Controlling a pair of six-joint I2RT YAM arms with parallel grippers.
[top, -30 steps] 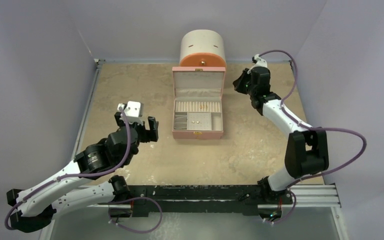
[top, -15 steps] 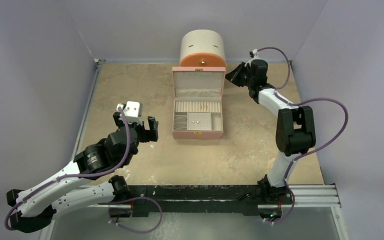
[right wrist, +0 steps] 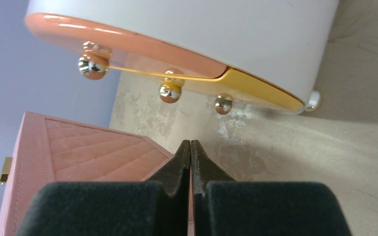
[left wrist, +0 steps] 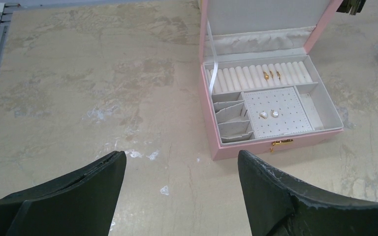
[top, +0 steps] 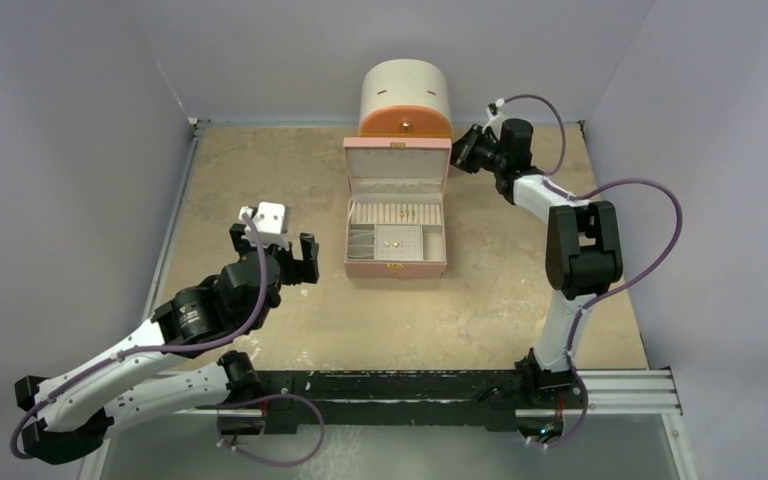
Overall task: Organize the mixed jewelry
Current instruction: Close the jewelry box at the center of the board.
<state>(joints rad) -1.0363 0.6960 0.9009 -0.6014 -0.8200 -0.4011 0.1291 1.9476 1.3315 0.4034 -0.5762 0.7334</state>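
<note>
The left gripper (top: 272, 250) is held wide open and empty over bare table, to the left of the pink quilted jewelry box (top: 396, 269). The right gripper (top: 465, 150) is closed, with its fingers pressed flat together and nothing between them. It is placed at the far right corner of the box's raised lid, just beside the round cream-and-orange drawer cabinet (top: 406, 95). Whether it touches the lid cannot be told.

From above, the jewelry appears only as specks inside the open box. In the left wrist view the interior is laid out plainly. Three small gold pieces (left wrist: 271, 74) are tucked among the cream ring rolls at the far side. Two pearl studs (left wrist: 268, 114) are pinned side by side on the perforated pad in the middle. Slanted dividers are seen on the left, a plain compartment on the right, and a gold clasp on the near wall.

Only the right wrist view shows the quilted outer face of the lid. It also shows the cabinet's orange front, its gold trim and three round gold knobs (right wrist: 170, 92).

The table (top: 260, 180) is a mottled beige, stone-like surface with pale scuffs. It is enclosed by plain lilac walls, and a black rail (top: 400, 385) runs along its near edge. Purple cables are looped from both arms.
</note>
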